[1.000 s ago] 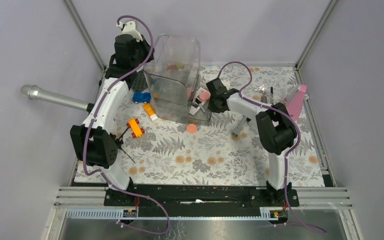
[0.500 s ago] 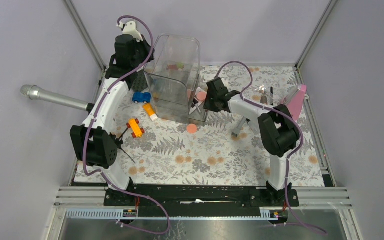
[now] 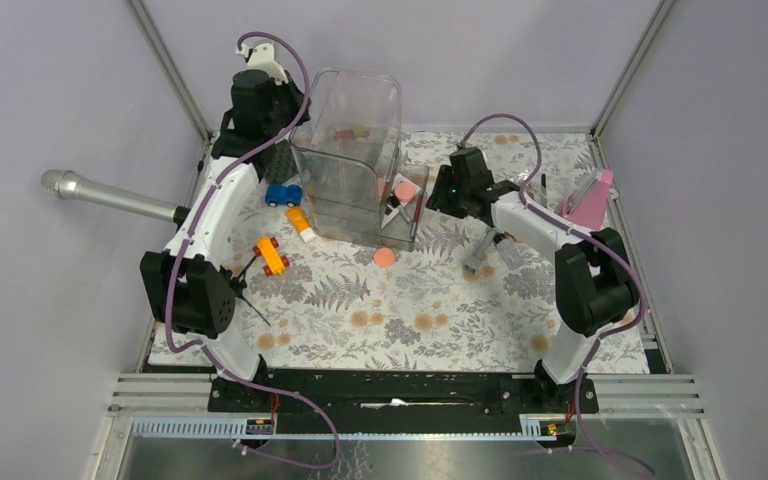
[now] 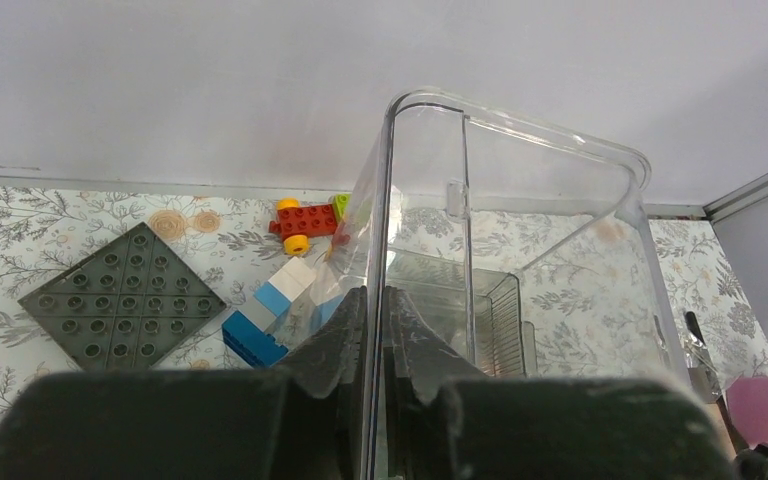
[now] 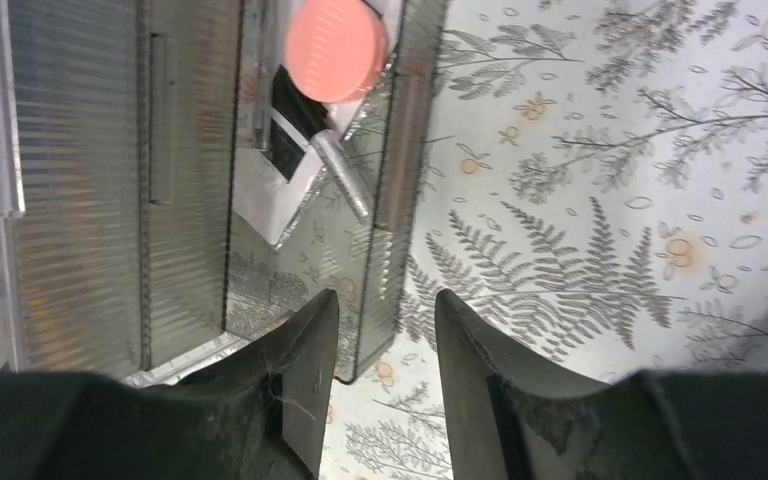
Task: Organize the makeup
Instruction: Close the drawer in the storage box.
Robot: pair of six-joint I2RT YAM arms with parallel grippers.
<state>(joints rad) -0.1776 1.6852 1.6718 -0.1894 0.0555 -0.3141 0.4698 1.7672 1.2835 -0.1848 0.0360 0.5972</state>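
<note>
Right wrist view: the right pincer [image 5: 382,330] hangs half open and empty over the drawer [image 5: 397,150] rim; a disc [image 5: 337,48] and palette [image 5: 260,185] lie inside. Opposite, the left pincer [image 4: 375,310] clamps the organizer [image 4: 550,190] wall; a slip there could tip it, spilling its contents.

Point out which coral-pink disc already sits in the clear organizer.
The disc in the clear organizer's low side compartment, together with the white palette. The other disc lies loose on the floral mat in front.
</note>
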